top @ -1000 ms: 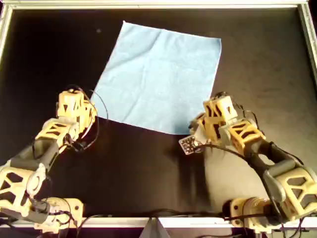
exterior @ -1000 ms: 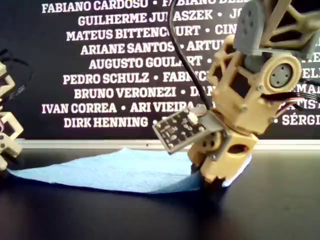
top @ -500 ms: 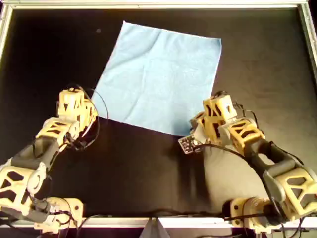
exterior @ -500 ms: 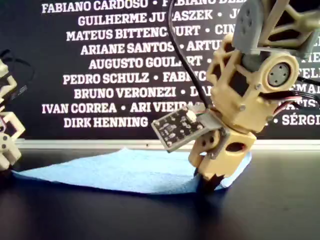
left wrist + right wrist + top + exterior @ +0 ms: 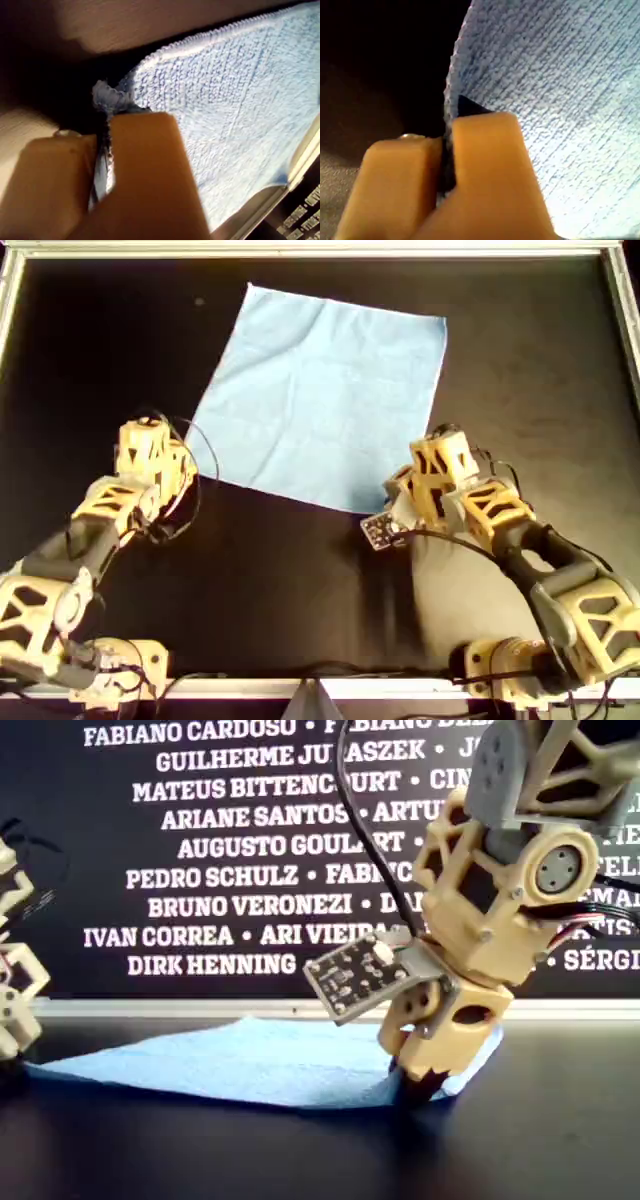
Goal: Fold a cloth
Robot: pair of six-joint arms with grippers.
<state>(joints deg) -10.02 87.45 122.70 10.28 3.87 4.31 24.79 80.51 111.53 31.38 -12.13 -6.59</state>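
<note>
The light blue cloth [image 5: 325,395] lies spread flat on the black table [image 5: 290,580]. In the first wrist view my first gripper [image 5: 105,145] is shut on a bunched corner of the cloth [image 5: 235,105]. In the second wrist view my second gripper [image 5: 447,150] is shut on the cloth's edge [image 5: 545,75]. In the overhead view one tan gripper [image 5: 182,472] stands at the cloth's near left corner and another [image 5: 408,502] at its near right corner. The wrist views do not show which arm is which. In the exterior view the cloth [image 5: 240,1060] lies low, with a gripper [image 5: 415,1082] pinching its corner.
A metal frame [image 5: 320,248] rims the table. A black banner with white names [image 5: 230,850] stands behind the far edge. A small circuit board [image 5: 378,530] sticks out from the arm at the overhead view's right. The other gripper [image 5: 12,1010] shows at the exterior view's left edge.
The gripper at the exterior view's right has tilted slightly and its tips have closed down on the cloth corner. The cloth's near edge lies about as low as before. The arms have barely shifted.
</note>
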